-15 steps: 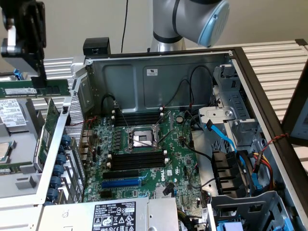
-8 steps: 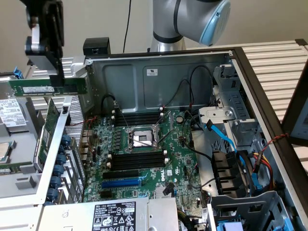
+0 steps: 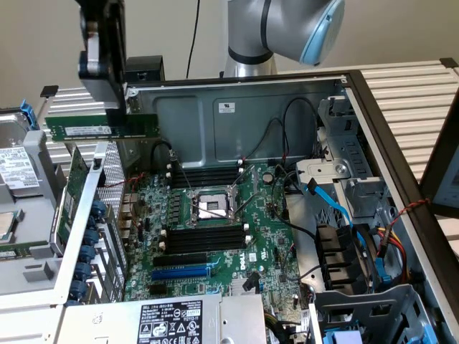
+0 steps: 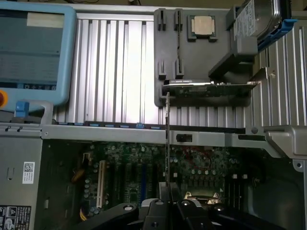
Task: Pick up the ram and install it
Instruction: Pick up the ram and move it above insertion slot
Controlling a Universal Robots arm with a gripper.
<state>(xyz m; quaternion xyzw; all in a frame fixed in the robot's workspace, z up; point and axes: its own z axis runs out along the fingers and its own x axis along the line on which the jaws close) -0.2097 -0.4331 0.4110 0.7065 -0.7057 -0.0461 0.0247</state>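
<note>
The gripper (image 3: 118, 113) pinched the ram (image 3: 86, 129) by its upper edge, above the rim of the case (image 3: 251, 80). It looked light, stiff and fragile; its edges seemed the safest hold.

A plain, pale beige wall (image 3: 36, 43) stands behind the workspace, with a thin black cable (image 3: 192, 36) hanging down in front of it. The work surface is a ribbed silver metal tabletop (image 3: 412, 93), evenly lit with soft, diffuse light.
</note>
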